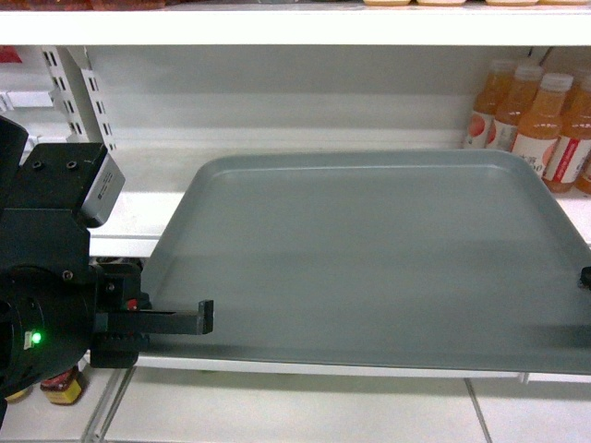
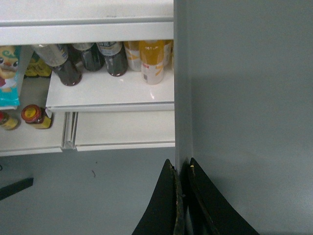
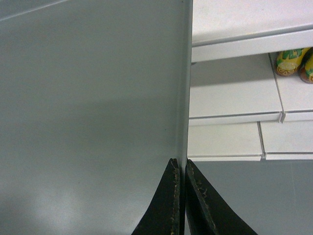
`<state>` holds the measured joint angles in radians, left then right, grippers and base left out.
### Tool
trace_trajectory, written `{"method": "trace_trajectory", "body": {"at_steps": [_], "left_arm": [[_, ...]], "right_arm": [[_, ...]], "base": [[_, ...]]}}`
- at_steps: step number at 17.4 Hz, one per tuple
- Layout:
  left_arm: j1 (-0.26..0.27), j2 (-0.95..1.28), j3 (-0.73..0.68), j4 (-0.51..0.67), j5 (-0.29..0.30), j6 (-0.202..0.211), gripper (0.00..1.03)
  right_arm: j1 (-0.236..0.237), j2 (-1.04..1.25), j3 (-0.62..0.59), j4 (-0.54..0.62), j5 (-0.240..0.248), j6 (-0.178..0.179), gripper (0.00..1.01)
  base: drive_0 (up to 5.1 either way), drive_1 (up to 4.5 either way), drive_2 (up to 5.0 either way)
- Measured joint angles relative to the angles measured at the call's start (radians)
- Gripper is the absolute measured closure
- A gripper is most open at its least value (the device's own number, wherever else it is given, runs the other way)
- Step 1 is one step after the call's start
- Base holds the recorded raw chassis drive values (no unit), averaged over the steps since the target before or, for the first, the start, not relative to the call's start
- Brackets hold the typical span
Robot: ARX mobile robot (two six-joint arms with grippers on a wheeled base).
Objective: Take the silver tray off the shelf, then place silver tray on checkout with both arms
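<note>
1. Head view: faces forward and slightly down at the shelf (image 1: 277, 208), close range.
2. Wrist views: each looks along its gripper, very close.
3. Shared: silver tray (image 1: 369, 258) edges.

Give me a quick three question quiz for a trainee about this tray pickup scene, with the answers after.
1. True or false: the left hand is shut on the silver tray.
2. Which drinks stand behind the tray's right corner in the head view?
A. orange juice bottles
B. milk cartons
3. Fill in: the right hand grips the tray's ____.

Key: 1 true; 2 A; 3 rim.
</note>
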<state>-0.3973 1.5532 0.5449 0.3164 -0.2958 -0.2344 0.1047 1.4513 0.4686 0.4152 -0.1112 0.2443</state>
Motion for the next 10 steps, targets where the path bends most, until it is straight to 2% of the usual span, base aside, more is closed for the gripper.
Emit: {"method": "trace_trajectory", "body": {"at_steps": [10], "left_arm": [[0.000,0.000,-0.001,0.000,0.000,0.001,1.00]], "right_arm": [[0.000,0.000,-0.001,0.000,-0.002,0.002,0.99]], "base": [[0.1,-4.20,4.4]]}}
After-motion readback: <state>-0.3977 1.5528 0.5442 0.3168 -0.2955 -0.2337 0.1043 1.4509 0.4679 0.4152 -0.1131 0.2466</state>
